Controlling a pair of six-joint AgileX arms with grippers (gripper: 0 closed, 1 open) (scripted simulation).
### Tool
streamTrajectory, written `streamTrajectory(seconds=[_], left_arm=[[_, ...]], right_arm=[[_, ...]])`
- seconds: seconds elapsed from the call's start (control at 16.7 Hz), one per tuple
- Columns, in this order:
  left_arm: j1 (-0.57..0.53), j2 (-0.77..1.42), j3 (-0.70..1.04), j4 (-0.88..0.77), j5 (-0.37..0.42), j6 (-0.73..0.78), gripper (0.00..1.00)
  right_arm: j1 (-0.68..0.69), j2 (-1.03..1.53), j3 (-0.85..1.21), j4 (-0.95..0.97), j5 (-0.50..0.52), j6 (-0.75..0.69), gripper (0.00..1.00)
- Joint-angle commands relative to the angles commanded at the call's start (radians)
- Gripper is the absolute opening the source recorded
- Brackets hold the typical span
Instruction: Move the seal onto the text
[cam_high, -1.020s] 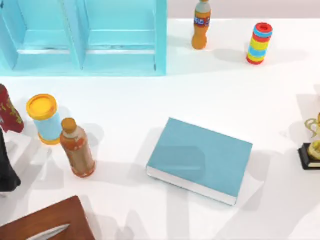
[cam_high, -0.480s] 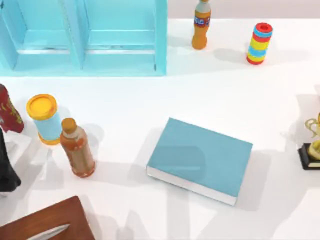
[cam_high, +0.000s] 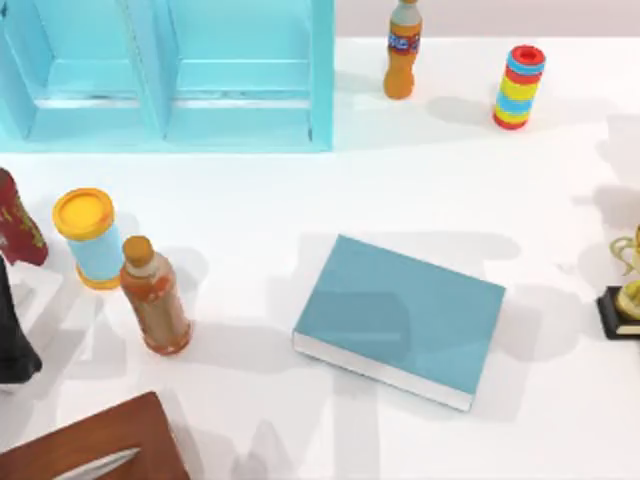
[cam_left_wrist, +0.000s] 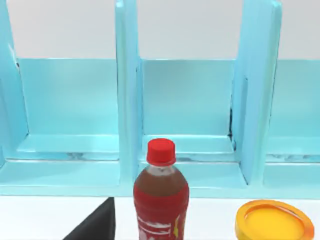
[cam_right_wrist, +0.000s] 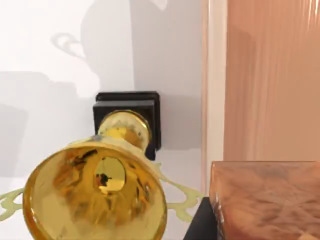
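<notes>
The text, a teal-blue closed book (cam_high: 400, 320), lies flat in the middle of the table with nothing on it. The seal (cam_right_wrist: 265, 195), a mottled reddish-orange stone block, hangs close to the right wrist camera, above the table's right edge and beside a gold trophy (cam_right_wrist: 100, 190). My right gripper (cam_right_wrist: 250, 232) is shut on the seal, and one dark finger (cam_right_wrist: 197, 227) rests against its side. My left arm (cam_high: 12, 340) is parked at the table's left edge.
A light-blue shelf unit (cam_high: 170, 75) fills the back left. A red bottle (cam_high: 15, 220), a yellow-capped can (cam_high: 88, 238) and a brown bottle (cam_high: 155, 297) stand at the left. An orange bottle (cam_high: 402, 50) and a striped cylinder (cam_high: 518, 87) stand at the back, a wooden board (cam_high: 95, 445) at the front left.
The arm shadows on the table have shifted, mostly around the book and on the right side. The book and the other objects have not moved.
</notes>
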Motion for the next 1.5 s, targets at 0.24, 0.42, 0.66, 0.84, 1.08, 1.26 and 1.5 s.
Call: streamTrajectory(seconds=[0.24,0.42,0.66,0.84,1.08,1.26,1.5], left_arm=[[0.000,0.000,0.000,0.000,0.000,0.000,1.00],[0.000,0.000,0.000,0.000,0.000,0.000,1.00],[0.000,0.000,0.000,0.000,0.000,0.000,1.00],[0.000,0.000,0.000,0.000,0.000,0.000,1.00],[0.000,0.000,0.000,0.000,0.000,0.000,1.00],[0.000,0.000,0.000,0.000,0.000,0.000,1.00],[0.000,0.000,0.000,0.000,0.000,0.000,1.00]], right_arm=[[0.105,0.002,0.002,-0.073,0.047,0.076,0.00],[0.106,0.002,0.002,-0.073,0.048,0.077,0.00],[0.137,0.010,0.015,-0.054,0.047,0.104,0.00],[0.240,0.038,0.044,-0.008,0.052,0.193,0.00],[0.422,0.115,0.072,0.057,0.059,0.386,0.00],[0.559,0.191,0.073,0.093,0.063,0.546,0.00],[0.710,0.277,0.071,0.134,0.057,0.702,0.00]])
